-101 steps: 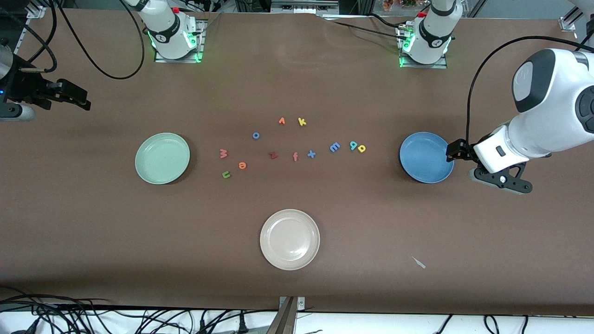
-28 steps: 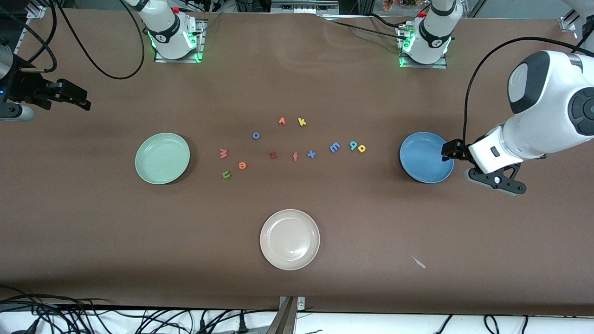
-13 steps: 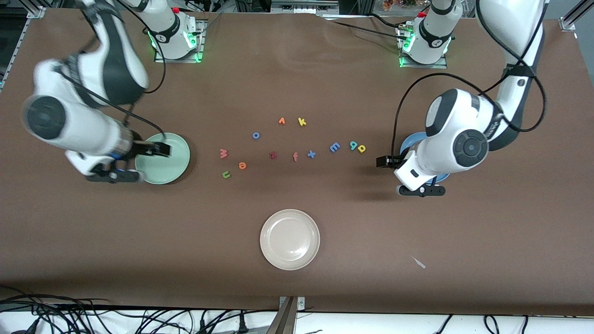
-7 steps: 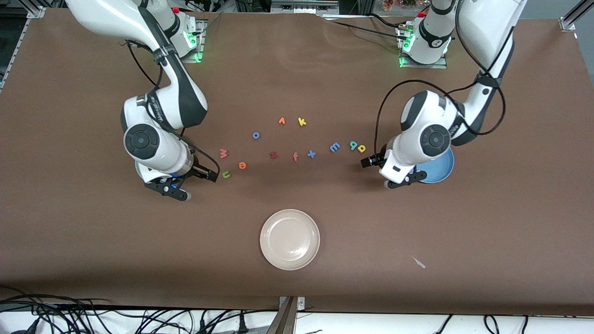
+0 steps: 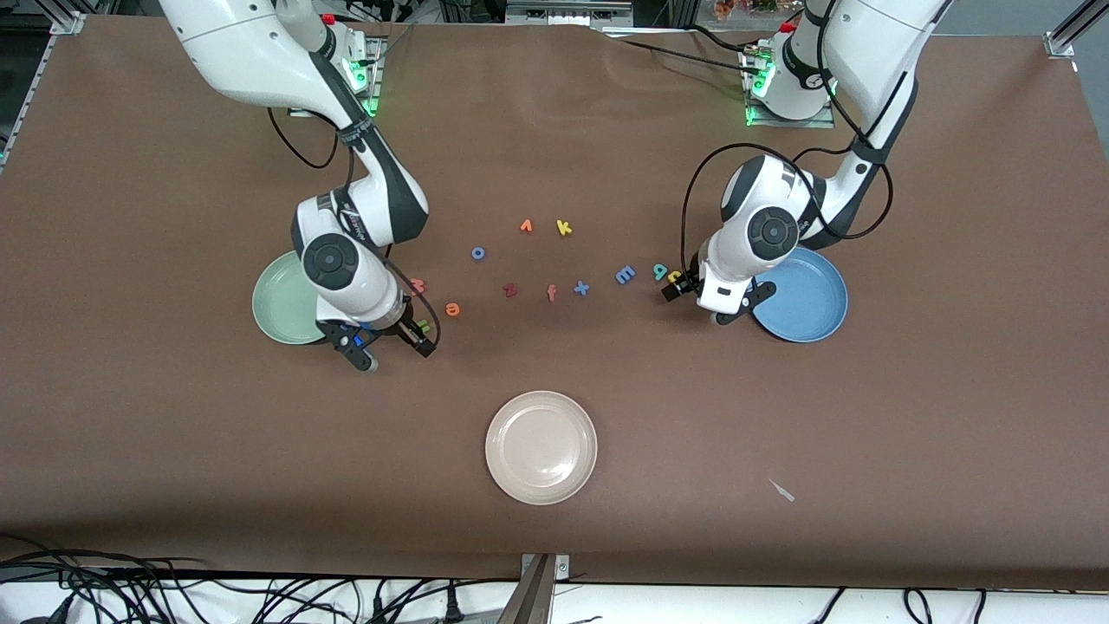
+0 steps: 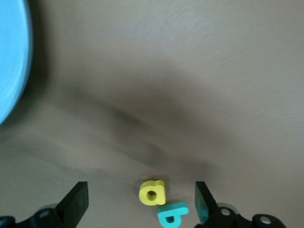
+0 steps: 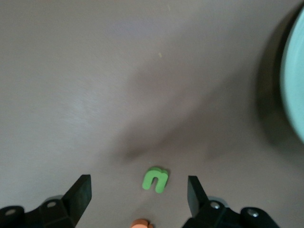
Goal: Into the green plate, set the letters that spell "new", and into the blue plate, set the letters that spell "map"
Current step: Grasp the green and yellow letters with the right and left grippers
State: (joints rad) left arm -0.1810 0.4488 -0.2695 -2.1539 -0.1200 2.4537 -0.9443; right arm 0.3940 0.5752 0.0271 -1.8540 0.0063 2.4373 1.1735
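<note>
Both arms lowered, brown table (image 5: 606,537) (matte)

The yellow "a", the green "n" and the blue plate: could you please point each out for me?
yellow "a" (image 6: 151,192), left wrist view, on its round bowl.
green "n" (image 7: 155,180), right wrist view, on its arch.
blue plate (image 5: 810,299), front view, on its bare floor.

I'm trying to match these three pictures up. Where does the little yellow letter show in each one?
Front view: yellow "a", partly hidden at the left claw, beside the blue plate.
Left wrist view: yellow "a", between the open fingers.
Right wrist view: not in it.
Shared landmark: the teal "b" beside it.
</note>
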